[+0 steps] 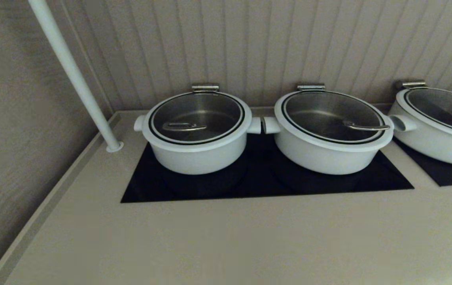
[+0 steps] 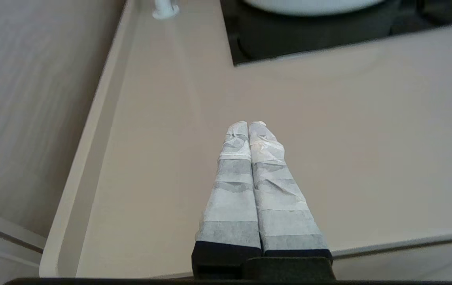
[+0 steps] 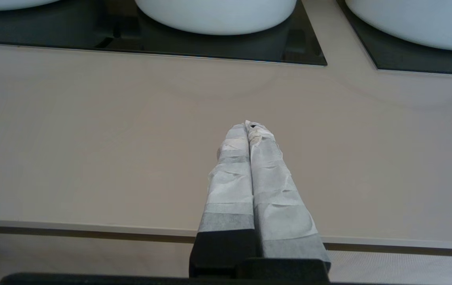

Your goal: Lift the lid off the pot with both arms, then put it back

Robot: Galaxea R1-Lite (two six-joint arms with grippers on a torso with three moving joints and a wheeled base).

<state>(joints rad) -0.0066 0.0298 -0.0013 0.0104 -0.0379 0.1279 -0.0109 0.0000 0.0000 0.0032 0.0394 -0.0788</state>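
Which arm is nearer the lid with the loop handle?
Left. The shut left gripper faces the round white pot under the loop-handled glass lid; the shut right gripper faces the neighbouring white pot.

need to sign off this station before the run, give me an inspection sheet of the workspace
surface: beige counter with black cooktop panel set in it.
job's things: lid seated on the pot, loop handle flat on the glass.
clutter: second pot with lid beside it, stub handles nearly touching; third pot on a separate panel at the right edge.
grippers: left gripper over the counter near its left raised edge, jaws shut, holding nothing; right gripper over the counter in front of the cooktop, jaws shut, holding nothing.
cables: nothing seen.
surroundings: ribbed wall behind; white pole standing at the back left corner.
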